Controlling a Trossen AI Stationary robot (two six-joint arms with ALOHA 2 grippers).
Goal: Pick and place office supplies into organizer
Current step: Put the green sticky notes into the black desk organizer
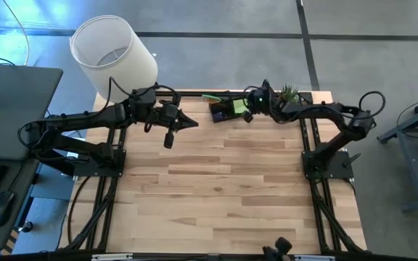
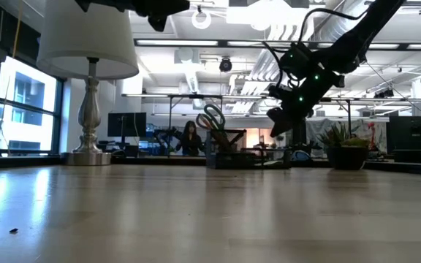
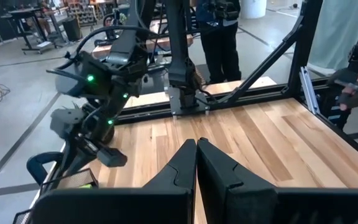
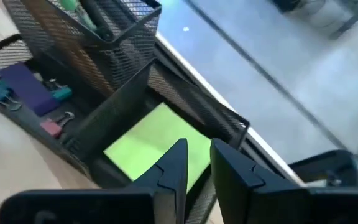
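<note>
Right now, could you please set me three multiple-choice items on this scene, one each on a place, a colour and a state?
1. Where does the organizer stand?
A. table's far edge, beside the plant
B. table's middle
C. under the lamp

2. What colour is the sticky-note pad?
A. pink
B. lime green
C. white

3. How is the left pincer?
A. wide open
B. shut on scissors
C. shut, empty

Key: 1 A, the high view shows it there; 2 B, the right wrist view shows it in its compartment; 3 C, the fingers meet with nothing between.
</note>
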